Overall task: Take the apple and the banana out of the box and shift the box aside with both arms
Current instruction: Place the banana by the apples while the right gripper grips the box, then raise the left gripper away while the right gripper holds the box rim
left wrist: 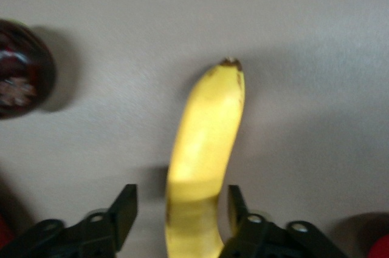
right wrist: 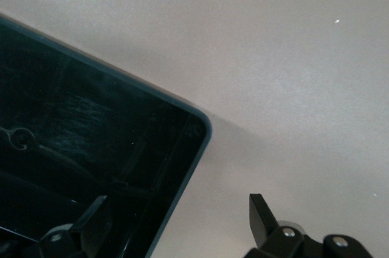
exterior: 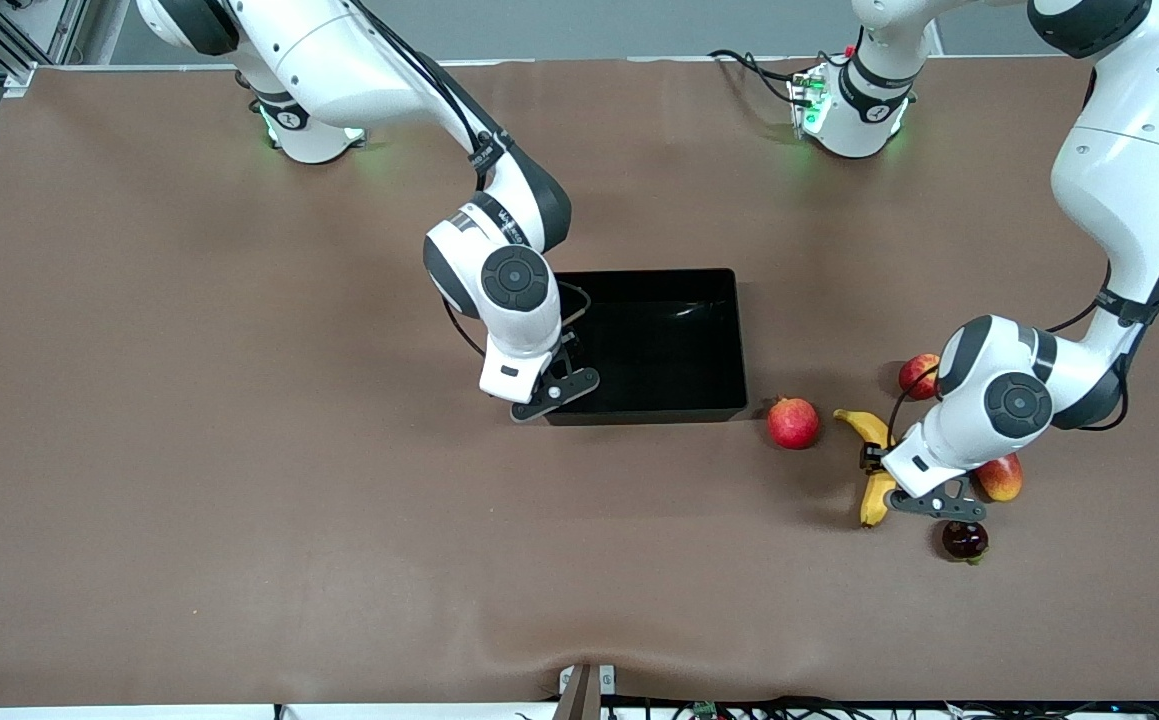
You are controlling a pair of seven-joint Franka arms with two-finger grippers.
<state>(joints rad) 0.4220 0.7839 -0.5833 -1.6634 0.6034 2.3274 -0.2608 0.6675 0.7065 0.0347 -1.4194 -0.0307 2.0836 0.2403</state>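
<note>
L tool (left wrist: pixel 179 224) open, fingers astride banana (exterior: pixel 876 462), just released | R tool (right wrist: pixel 176 224) open, straddling black bin (exterior: pixel 654 345) wall at corner, mid-table | apple (exterior: pixel 918 375) near L-arm end of table (exterior: pixel 239 500)

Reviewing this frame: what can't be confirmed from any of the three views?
- Whether the left gripper touches the long curved yellow banana: its open fingers straddle it; the wrist view's edge cuts off the stem end.
- Small round red apple: front view, partly hidden by the left arm.
- Right gripper: open astride the glossy black plastic bin's wall; contact unclear.
</note>
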